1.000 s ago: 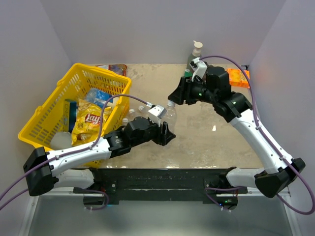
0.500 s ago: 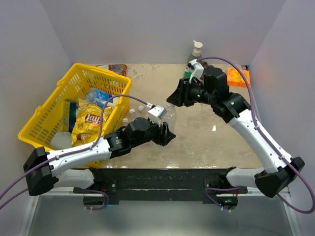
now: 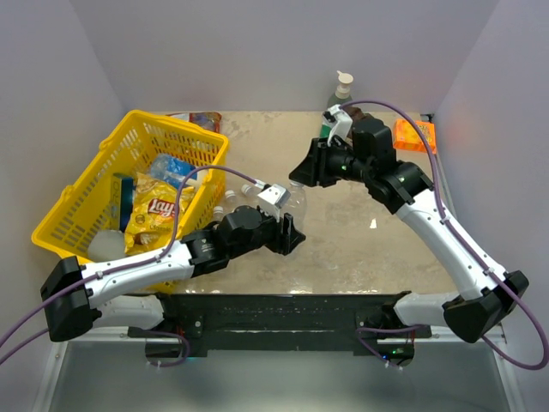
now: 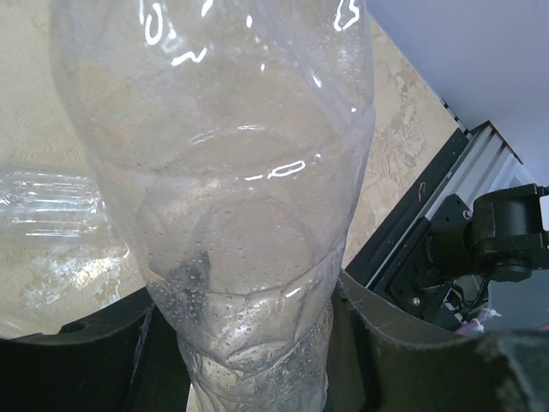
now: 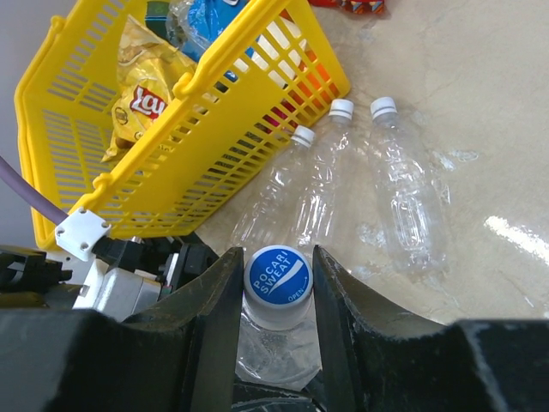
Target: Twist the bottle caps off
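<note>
Beige mottled tabletop (image 3: 360, 249) sits between plain grey walls (image 3: 257, 51). On the left stands a yellow basket (image 3: 86, 199) with a chip bag (image 3: 154, 215) in it. A green soap bottle (image 3: 342, 86) stands at the far edge, with an orange packet (image 3: 416, 135) to its right.

Near the middle, the left gripper (image 3: 287, 233) clamps one clear bottle (image 3: 296, 202) around its lower body. The wrist view shows the ribbed plastic filling the frame, with the black fingers (image 4: 403, 360) pressed against either side of it.

The right gripper (image 3: 300, 176) reaches in from the far right to the top of that bottle. In its wrist view the blue cap (image 5: 276, 276) sits squeezed between the two fingers (image 5: 339, 318), both narrowed onto it. Clear plastic shows just under the cap. Whether the cap is on the threads or off them cannot be told.

Three more bottles (image 5: 403, 197) lie side by side on the table just beside the basket's right wall. Each wears a white cap (image 5: 383, 106) that points toward the far side.
</note>
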Controlling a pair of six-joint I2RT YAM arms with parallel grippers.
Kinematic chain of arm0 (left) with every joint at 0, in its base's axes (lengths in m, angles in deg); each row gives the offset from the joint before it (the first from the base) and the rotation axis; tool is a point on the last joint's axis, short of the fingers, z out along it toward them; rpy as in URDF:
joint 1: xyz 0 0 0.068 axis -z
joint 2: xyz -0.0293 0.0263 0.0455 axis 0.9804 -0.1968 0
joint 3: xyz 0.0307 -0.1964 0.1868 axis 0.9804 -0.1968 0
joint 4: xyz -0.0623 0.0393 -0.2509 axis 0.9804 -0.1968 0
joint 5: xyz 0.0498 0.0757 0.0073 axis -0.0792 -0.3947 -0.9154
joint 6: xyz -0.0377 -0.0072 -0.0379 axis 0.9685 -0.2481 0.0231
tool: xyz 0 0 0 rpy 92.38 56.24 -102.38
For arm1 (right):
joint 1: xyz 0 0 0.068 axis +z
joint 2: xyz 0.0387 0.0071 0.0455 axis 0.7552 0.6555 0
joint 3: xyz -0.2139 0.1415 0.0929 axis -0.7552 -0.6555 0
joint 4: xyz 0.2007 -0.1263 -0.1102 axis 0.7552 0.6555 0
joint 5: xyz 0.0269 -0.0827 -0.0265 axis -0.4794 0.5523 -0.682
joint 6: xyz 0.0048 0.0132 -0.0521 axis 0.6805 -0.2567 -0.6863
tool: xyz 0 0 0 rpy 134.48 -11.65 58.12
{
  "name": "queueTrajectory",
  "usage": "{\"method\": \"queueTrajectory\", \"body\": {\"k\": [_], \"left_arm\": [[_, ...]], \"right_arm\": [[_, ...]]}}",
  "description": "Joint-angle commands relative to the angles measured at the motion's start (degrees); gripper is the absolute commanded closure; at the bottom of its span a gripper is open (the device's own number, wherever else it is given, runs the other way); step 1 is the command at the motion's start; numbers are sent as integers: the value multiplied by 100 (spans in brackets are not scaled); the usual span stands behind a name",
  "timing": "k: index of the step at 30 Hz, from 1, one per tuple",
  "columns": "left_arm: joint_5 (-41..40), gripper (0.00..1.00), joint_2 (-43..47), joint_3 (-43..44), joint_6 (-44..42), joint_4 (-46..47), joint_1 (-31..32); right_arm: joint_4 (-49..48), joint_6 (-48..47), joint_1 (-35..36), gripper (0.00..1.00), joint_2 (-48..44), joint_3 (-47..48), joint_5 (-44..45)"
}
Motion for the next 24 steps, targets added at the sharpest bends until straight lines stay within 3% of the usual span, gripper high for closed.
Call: {"method": "queueTrajectory", "body": {"k": [1, 5, 11, 17, 24], "left_arm": [[-147, 60, 143, 98, 63, 311, 66], [-121, 60, 169, 81, 54, 338, 75], [186, 59, 459, -270, -7, 1083, 75], [608, 60, 855, -613, -78, 1594, 66], [1214, 59, 1312, -895, -122, 1814, 66]], "right_arm": [[-138, 65, 71, 68, 5, -19, -174], [-269, 74, 71, 81, 40, -72, -402], [-919, 22, 27, 99, 154, -274, -1579], [-973, -496, -43, 100, 383, -152, -2810], [-130, -1551, -149, 100, 576, 165, -3593]]}}
